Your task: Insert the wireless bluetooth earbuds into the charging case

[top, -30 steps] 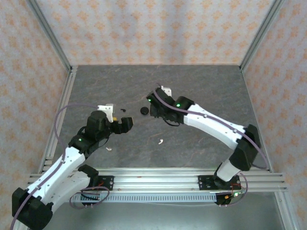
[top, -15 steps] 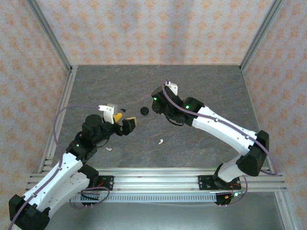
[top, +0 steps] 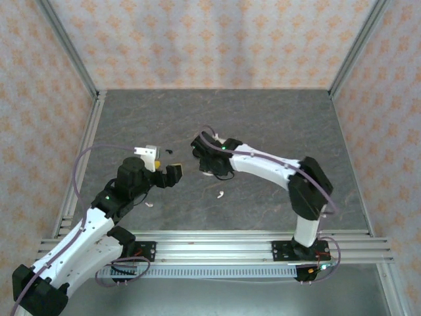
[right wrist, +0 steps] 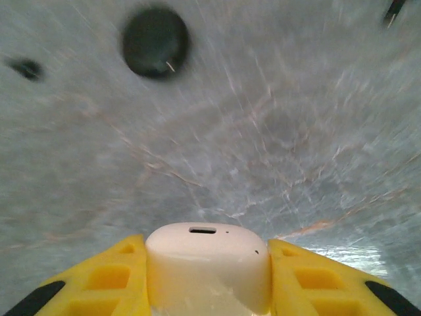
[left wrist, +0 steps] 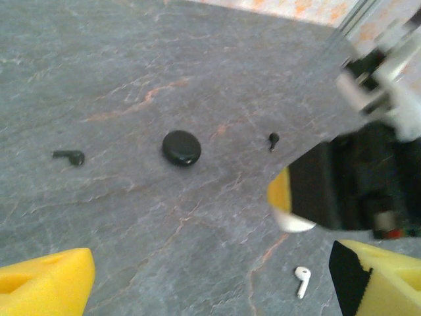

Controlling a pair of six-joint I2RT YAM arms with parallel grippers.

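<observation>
My right gripper (right wrist: 207,250) is shut on a white charging case (right wrist: 208,266), its port end pointing up toward the wrist; in the top view that right gripper (top: 208,169) sits at mid-table. A round black case (left wrist: 181,147) lies closed just beyond it. One black earbud (left wrist: 69,157) rests left of that case and another black earbud (left wrist: 273,139) to its right. A white earbud (left wrist: 302,279) lies near my left gripper (left wrist: 210,280), which is open and holds nothing. A second white earbud (top: 149,204) lies beside the left arm.
Grey stone-patterned tabletop (top: 276,125) inside a frame with papered walls. The aluminium rail (top: 217,240) runs along the near edge. The two grippers are close together, a short gap apart at mid-table.
The right arm has swung left and toward the left gripper with the white case, dropping lower over the table and covering the black case from above. The left gripper has barely shifted.
</observation>
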